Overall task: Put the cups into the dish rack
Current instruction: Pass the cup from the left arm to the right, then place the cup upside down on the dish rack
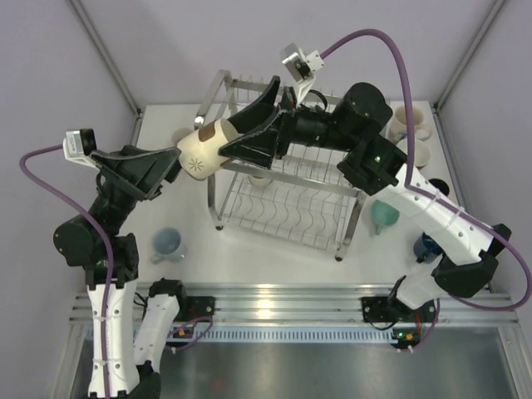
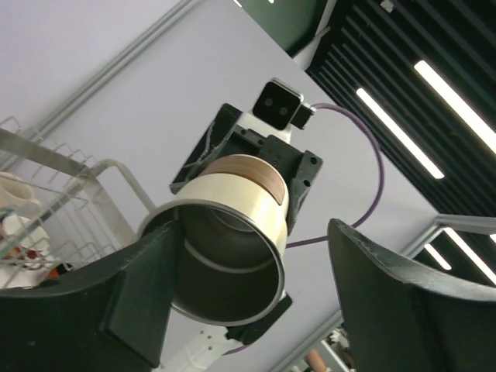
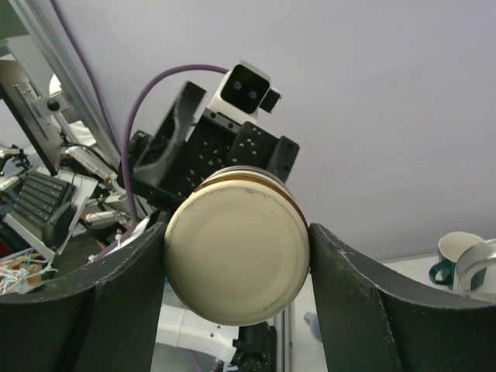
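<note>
Two pincers meet on one mug; I count nine cups in all.

**Near.** One pale blue mug stands upright on the table, nearer to me than the left pincer and well apart from it. One navy mug and one teal mug stand beside the right arm, well back from the right pincer.

**Middle.** One cream mug with a starburst print and a brown band hangs in the air on its side, between the two pincers.
- The left pincer's jaws stand apart around the mug's open mouth. One finger lies at the rim and the other is clear of it.
- The right pincer is clamped on the mug's closed end, with a finger pressed to each side of the base.

**Rack.** The single wire dish rack stands below and just behind the right pincer. The held mug is outside the rack, off its left end. One printed cup sits among the rack's wires.

**Far.**
- One pale cup, partly hidden, stands just beyond the left pincer.
- Two cream cups stand far out past the right arm's elbow.
- One dark cup is half hidden by that arm.
</note>
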Robot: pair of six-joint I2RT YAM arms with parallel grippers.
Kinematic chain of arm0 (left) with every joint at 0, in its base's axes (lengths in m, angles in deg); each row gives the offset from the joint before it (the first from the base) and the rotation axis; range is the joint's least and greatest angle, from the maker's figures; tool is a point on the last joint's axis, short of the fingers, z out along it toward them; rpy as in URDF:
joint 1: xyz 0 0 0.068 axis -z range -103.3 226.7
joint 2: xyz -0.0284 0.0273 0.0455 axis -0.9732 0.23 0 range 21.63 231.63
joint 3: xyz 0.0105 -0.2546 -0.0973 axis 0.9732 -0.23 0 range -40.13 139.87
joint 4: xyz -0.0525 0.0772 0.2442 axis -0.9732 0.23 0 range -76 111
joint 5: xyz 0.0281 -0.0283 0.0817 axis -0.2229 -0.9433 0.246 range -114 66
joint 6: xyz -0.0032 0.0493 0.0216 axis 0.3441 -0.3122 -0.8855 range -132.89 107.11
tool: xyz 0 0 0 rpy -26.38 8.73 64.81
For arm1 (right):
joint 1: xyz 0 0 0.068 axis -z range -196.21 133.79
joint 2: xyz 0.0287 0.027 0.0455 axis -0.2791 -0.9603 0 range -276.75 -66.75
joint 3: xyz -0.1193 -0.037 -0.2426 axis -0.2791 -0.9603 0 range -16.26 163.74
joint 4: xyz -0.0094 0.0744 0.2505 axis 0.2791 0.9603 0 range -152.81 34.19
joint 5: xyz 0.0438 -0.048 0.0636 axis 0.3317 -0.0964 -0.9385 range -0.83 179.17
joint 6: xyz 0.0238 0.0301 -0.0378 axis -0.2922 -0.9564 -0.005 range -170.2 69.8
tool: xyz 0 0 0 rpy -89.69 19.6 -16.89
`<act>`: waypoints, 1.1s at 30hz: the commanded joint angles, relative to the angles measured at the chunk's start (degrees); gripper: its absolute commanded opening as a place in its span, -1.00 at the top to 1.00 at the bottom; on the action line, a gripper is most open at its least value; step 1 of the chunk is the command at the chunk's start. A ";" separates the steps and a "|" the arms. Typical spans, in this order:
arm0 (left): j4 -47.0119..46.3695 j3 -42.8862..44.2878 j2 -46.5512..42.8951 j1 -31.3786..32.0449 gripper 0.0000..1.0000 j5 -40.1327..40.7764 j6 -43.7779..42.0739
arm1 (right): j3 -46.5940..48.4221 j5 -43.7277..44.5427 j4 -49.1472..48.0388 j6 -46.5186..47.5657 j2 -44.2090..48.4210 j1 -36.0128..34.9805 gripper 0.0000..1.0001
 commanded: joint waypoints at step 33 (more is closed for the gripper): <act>70.25 45.95 38.91 -11.62 -0.96 20.33 -53.81 | 10.38 30.13 47.55 25.87 -3.50 -19.91 1.00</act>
